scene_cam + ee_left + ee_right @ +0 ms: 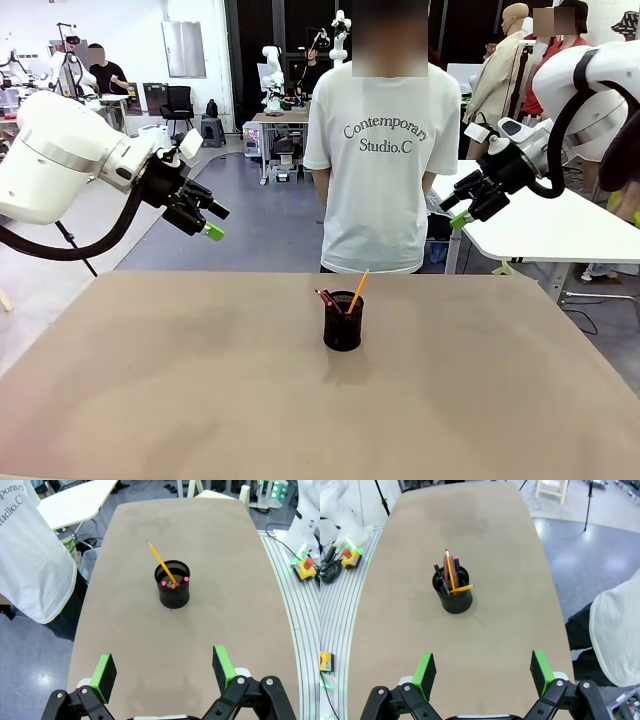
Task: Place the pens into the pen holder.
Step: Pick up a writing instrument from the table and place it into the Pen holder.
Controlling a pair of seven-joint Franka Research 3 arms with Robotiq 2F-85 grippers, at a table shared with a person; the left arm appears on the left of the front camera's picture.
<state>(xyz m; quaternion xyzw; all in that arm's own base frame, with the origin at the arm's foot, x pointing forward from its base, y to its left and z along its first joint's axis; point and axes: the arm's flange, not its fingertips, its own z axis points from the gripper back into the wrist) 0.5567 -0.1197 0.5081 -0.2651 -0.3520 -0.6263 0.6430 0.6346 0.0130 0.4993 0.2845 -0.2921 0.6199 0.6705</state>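
The black mesh pen holder (342,324) stands upright on the tan table near its far middle, also seen as pen holder (173,586) and pen holder (453,597). The pens stand inside it: a yellow-orange pencil (358,291) leans out to the right, and dark pens with red ends (447,571) rise beside it. My left gripper (210,222) hangs open, high above the table's left far corner. My right gripper (457,213) is open too, raised off the right side. Both are empty, far from the holder; their green fingers (106,670) and fingers (540,670) stand wide apart.
A person in a white T-shirt (382,150) stands at the table's far edge, right behind the holder. A white table (540,225) sits beyond the right side. The tan tabletop (200,400) is bare around the holder.
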